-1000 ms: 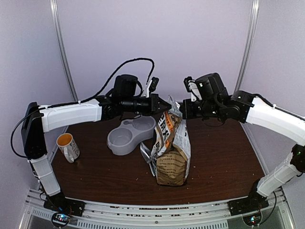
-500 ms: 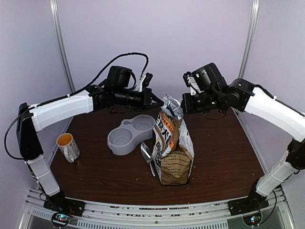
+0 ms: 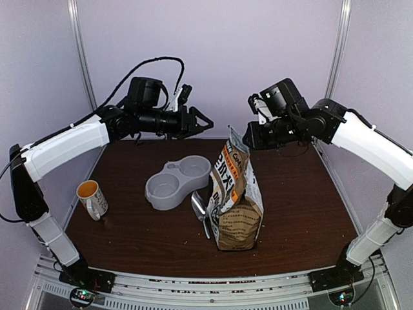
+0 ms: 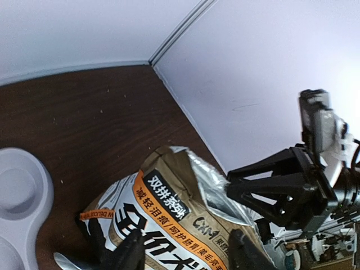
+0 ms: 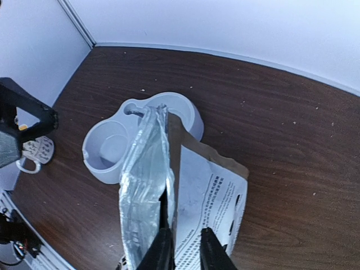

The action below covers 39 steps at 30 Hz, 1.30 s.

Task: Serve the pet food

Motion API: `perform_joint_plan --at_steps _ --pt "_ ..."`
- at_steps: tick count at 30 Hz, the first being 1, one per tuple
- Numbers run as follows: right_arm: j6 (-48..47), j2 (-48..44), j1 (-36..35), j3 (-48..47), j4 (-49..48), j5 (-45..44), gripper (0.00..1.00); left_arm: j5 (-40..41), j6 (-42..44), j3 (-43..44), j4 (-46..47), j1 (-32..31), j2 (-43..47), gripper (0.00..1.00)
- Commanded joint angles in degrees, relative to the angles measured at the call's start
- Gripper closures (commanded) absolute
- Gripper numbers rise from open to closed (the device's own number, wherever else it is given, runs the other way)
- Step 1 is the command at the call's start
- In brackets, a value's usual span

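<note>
- Right gripper (image 3: 249, 140) is opening at the top seam of the kraft food bag (image 3: 237, 200); the right wrist view shows its fingers apart, the foil lip not pinched.
- Left gripper (image 3: 201, 123) hangs with its jaws spread and nothing in them, well clear of the bag mouth.
- No pet food is on show. It's presumably inside the bag, which stands on the table (image 3: 303, 206) just right of the grey double bowl (image 3: 174, 184), with the metal scoop (image 3: 199, 210) at its foot.
- To do this step well, take a firm right pinch and keep the bag upright, so the mouth stays up for the scoop. A slack grip could let it fold.
- Against a second ago, the left arm has pulled back up and left from the bag top, and the bag now stands taller.
</note>
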<state>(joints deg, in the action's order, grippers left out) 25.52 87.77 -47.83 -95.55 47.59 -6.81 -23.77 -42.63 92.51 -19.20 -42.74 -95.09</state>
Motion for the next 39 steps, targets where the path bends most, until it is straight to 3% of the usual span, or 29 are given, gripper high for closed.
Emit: perform_joint_plan --at_steps 1,4,11,18,26,33,39 --pt "1.06 -2.15 -0.21 -1.39 1.24 4.05 0.71 1.58 -0.22 -1.14 1.71 -1.34 4.78 0.38" --pt "2.67 -4.09 -0.79 0.41 0.73 3.89 0.63 2.16 -1.02 -2.62 1.55 -3.32 5.67 0.31" --pt "4.82 -5.26 -2.84 3.31 1.22 -0.78 0.61 3.13 -2.17 -2.51 2.49 -7.78 3.53 0.27" --pt "4.32 -4.89 -4.43 1.65 1.27 -0.9 0.57 4.61 -2.62 -3.0 2.78 -8.76 3.2 0.27" --pt "2.85 -1.78 -4.72 -2.61 2.06 -2.06 0.55 7.24 -2.63 -3.88 2.5 -8.76 3.51 0.33" --pt "1.13 3.86 -4.81 -7.66 6.12 -6.5 0.65 7.59 -2.38 -4.26 2.0 -8.77 4.45 0.33" --pt "2.31 4.48 -4.95 -6.38 8.53 -10.8 0.77 7.64 -2.03 -5.32 1.88 -8.76 5.68 0.33"
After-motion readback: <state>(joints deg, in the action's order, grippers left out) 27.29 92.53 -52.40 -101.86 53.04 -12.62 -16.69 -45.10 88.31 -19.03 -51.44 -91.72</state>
